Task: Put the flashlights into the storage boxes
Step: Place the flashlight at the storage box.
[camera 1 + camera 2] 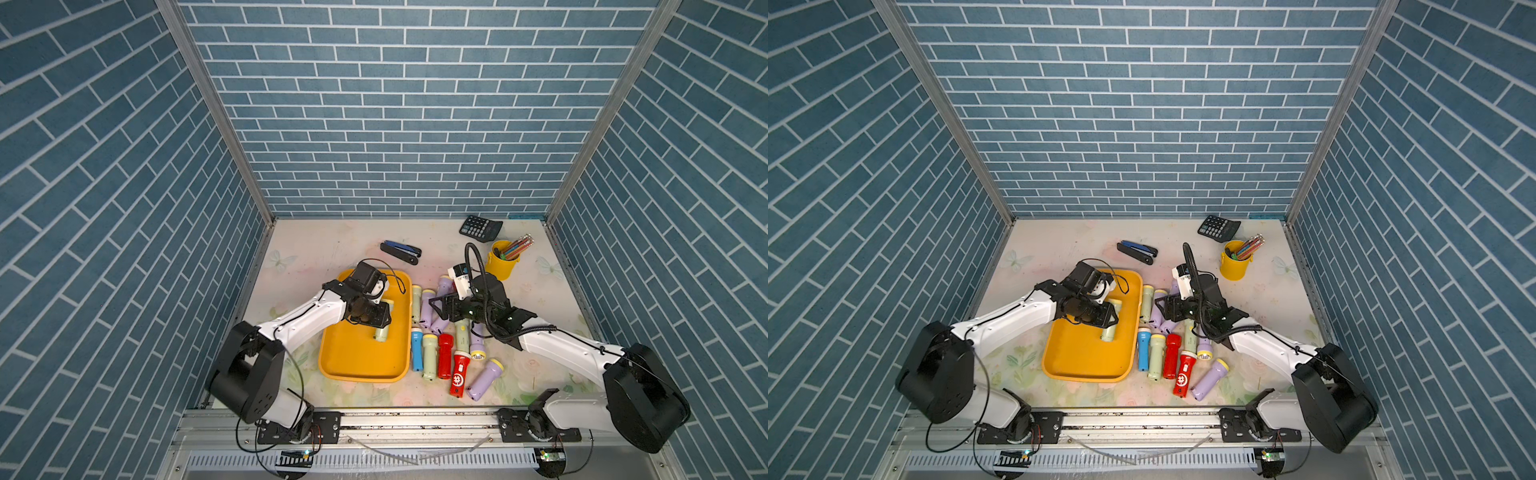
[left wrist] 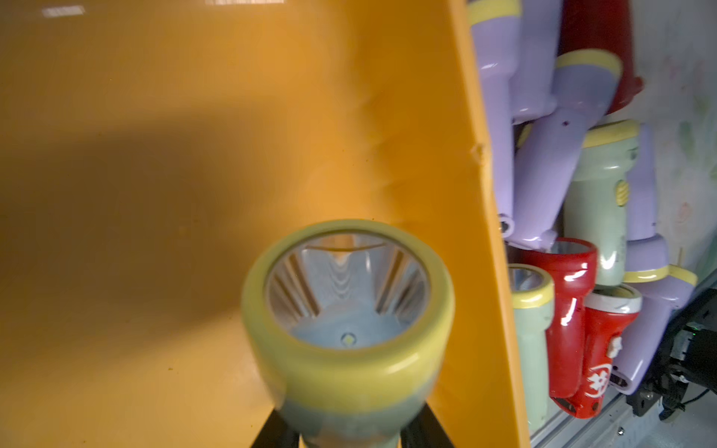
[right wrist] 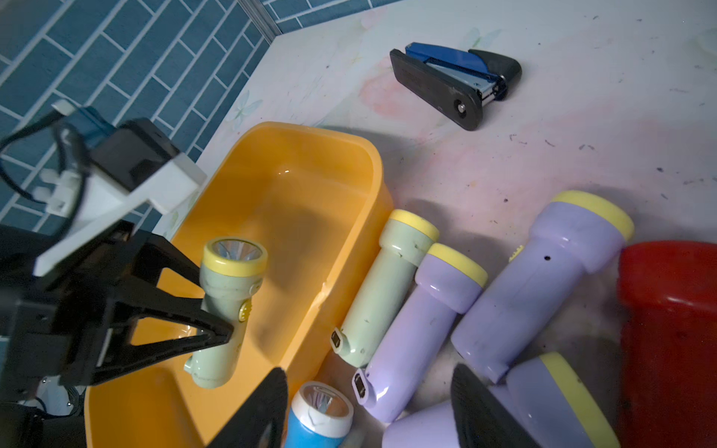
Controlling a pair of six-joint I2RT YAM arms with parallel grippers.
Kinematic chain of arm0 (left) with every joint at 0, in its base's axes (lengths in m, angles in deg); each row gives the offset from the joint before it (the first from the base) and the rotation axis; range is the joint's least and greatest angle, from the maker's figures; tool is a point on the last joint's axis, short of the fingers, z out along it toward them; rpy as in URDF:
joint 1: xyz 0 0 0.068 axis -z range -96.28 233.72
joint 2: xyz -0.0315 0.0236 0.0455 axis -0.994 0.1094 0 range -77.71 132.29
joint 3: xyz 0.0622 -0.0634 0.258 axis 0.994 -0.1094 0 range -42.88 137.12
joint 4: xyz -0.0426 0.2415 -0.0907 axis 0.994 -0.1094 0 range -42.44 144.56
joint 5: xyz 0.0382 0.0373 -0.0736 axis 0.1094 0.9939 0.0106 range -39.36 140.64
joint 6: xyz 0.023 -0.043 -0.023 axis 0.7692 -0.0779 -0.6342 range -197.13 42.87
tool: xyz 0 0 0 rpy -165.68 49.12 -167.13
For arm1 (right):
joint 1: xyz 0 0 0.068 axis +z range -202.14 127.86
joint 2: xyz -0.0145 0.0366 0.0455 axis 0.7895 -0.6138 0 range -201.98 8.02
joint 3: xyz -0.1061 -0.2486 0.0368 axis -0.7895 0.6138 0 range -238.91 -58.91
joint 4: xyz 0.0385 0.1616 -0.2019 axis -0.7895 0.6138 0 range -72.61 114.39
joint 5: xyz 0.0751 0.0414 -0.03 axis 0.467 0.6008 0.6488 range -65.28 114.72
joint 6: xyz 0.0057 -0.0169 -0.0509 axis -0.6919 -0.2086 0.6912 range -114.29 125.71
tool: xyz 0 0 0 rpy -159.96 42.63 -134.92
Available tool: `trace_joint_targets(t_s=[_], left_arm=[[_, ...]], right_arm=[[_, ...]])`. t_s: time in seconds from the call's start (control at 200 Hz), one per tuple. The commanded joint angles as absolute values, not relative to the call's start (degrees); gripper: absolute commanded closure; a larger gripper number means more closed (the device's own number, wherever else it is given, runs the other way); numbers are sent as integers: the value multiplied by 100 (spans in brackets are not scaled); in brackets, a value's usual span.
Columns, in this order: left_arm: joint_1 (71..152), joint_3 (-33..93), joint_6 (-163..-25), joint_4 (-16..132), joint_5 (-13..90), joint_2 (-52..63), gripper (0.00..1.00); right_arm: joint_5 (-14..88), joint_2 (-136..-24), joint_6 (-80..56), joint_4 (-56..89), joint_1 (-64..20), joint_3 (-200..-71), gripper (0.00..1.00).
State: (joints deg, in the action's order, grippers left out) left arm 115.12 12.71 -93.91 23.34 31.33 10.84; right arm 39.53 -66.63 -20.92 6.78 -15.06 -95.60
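the yellow-orange tray point(image 1: 362, 365) lies flat on the flowered table point(image 1: 328, 249), its long side running away from the robot. within its rim is one pale green flashlight point(image 3: 227, 310) with a pale yellow head, tilted with the lens end up and the tail low toward the tray floor; whether the tail touches the floor cannot be told. the small yellow pencil cup point(image 1: 503, 266) stands upright near the far right corner, well apart from the tray, with coloured pencils point(image 1: 517, 246) leaning in it.

the other flashlights point(image 1: 440, 332) lie loose on the table just beside the tray's right wall, lilac, pale green and red ones packed against each other, and a blue flashlight point(image 1: 417, 353) close to the rim.

the left gripper point(image 3: 215, 306) is over the tray, its two black fingers pinching the pale green flashlight across the body just below the head. the right gripper point(image 3: 368, 411) hangs low over the loose pile with its fingers spread apart, holding nothing; between them show the blue flashlight's white head and the tails of lilac ones.
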Motion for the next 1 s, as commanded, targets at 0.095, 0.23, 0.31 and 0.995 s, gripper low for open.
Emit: trace_joint_targets(t_s=[0.095, 0.23, 0.31, 0.995], left_arm=[[11481, 1750, -9529, 2630, 2901, 1757, 74], [11478, 1962, -9567, 2744, 2731, 2154, 72], [11476, 2067, -9588, 2839, 2608, 2300, 72], [11205, 2251, -10058, 3619, 2111, 2702, 52]], right_arm=[[3649, -6360, -2163, 1196, -1514, -9643, 32], [3575, -6239, -2162, 1385, -1529, -9610, 32], [3538, -6166, -2204, 1405, -1529, -9566, 32], [3271, -6001, -2224, 1657, -1523, -9583, 32]])
